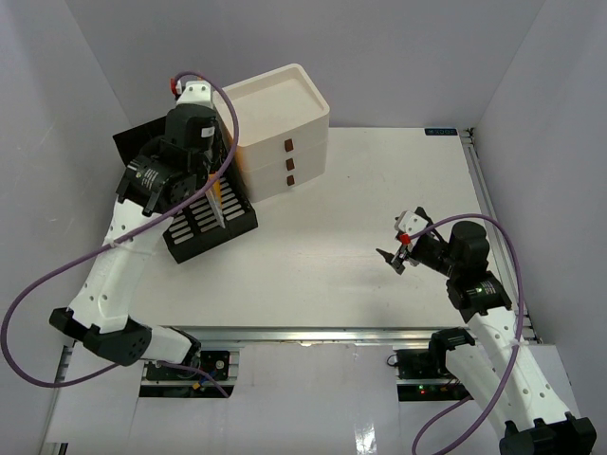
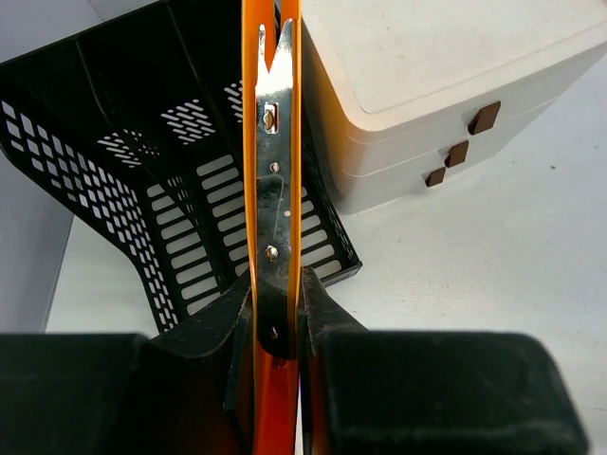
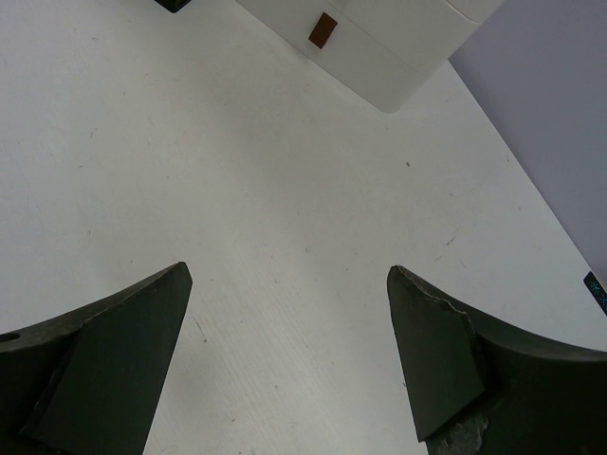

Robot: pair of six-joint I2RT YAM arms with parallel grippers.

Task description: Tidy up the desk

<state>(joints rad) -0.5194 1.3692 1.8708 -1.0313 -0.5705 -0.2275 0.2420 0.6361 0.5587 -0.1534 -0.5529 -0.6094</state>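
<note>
The desk (image 1: pixel 360 209) is a white tabletop with a metal rail at its front. My left gripper (image 1: pixel 214 194) is shut on a thin orange tool with a metal strip (image 2: pixel 273 142) and holds it on edge over the right side of a black slotted basket (image 1: pixel 204 227). In the left wrist view, my left gripper (image 2: pixel 275 289) pinches the tool, above the basket (image 2: pixel 114 171). My right gripper (image 1: pixel 396 254) hangs open and empty over bare desk at the right. The right wrist view shows my right gripper (image 3: pixel 289 284) wide open above the desk (image 3: pixel 237 171).
A white three-drawer box (image 1: pixel 285 123) with brown handles stands at the back, touching the basket's right side. It also shows in the left wrist view (image 2: pixel 427 85) and the right wrist view (image 3: pixel 379 47). White walls enclose the desk.
</note>
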